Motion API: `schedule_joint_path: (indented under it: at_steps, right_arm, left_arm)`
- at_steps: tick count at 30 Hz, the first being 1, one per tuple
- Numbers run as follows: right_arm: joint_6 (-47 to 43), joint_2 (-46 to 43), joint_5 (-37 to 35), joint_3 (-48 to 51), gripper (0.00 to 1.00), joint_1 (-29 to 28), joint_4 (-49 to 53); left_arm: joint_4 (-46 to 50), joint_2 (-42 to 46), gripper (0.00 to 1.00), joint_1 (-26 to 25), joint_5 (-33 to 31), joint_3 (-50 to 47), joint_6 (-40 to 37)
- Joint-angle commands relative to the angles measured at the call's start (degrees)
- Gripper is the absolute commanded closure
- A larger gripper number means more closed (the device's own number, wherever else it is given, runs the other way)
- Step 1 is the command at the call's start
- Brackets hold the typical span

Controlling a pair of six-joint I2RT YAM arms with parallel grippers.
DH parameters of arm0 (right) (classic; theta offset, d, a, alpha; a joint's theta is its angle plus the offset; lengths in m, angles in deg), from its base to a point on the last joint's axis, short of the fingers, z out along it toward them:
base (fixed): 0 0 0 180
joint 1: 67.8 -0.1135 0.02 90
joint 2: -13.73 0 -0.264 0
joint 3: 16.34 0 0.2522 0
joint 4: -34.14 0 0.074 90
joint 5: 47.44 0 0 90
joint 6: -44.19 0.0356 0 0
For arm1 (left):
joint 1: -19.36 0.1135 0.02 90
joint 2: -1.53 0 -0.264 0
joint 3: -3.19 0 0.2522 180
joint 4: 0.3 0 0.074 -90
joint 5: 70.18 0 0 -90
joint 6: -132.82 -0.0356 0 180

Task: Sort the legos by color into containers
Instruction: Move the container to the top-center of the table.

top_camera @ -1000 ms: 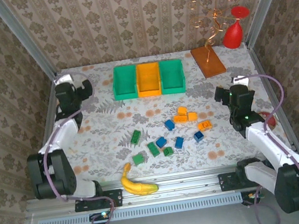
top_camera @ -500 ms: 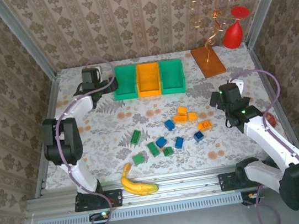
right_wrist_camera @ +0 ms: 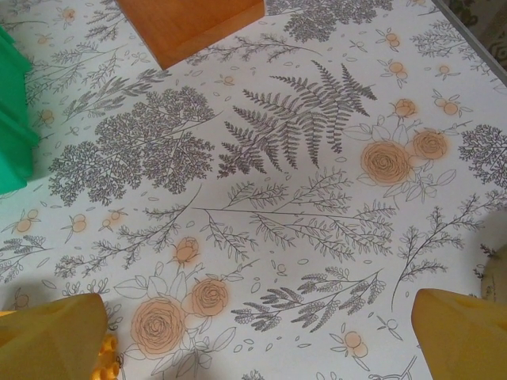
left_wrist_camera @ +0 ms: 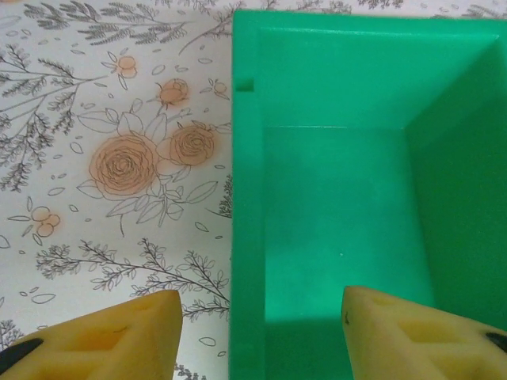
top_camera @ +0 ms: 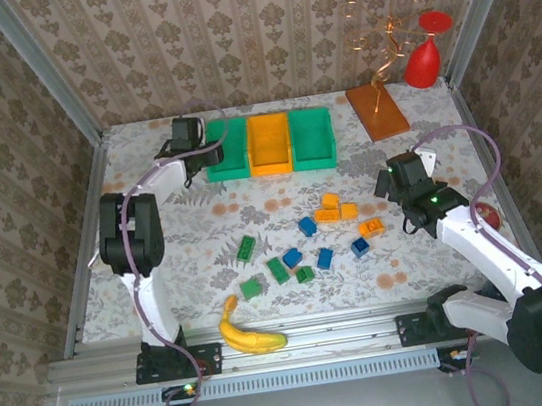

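Green, blue and orange legos lie loose mid-table: an orange lego (top_camera: 329, 200), a blue lego (top_camera: 307, 226) and a green lego (top_camera: 246, 248) among them. At the back stand the left green bin (top_camera: 213, 152), the orange bin (top_camera: 269, 153) and the right green bin (top_camera: 312, 147), all looking empty. My left gripper (top_camera: 202, 146) (left_wrist_camera: 261, 340) is open, its fingers straddling the left wall of that green bin (left_wrist_camera: 245, 198). My right gripper (top_camera: 388, 185) (right_wrist_camera: 257, 340) hangs open over bare tablecloth, right of the orange legos; one orange lego (right_wrist_camera: 107, 360) shows by its left finger.
A yellow banana (top_camera: 249, 332) lies near the front edge. A flat brown-orange board (top_camera: 376, 110) (right_wrist_camera: 190, 24) sits at the back right, with a red goblet (top_camera: 423, 60) and a wire ornament behind it. Walls close in the table on three sides.
My left arm has swung from the far left side across to the left green bin. My right gripper has shifted a little left and toward the legos.
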Motion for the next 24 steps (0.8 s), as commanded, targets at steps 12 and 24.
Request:
schedule_joint_path:
  at_steps: [12, 24]
  right_arm:
    - [1.9, 0.1, -1.4, -1.6, 0.0, -0.5, 1.0]
    - [2.3, -0.5, -1.6, -1.2, 0.0, -0.5, 1.1]
  left_arm:
    - [1.9, -1.1, 0.68, -2.2, -5.9, 0.8, -4.6]
    - [-1.0, 2.9, 0.86, -3.9, -4.4, -6.1, -5.5]
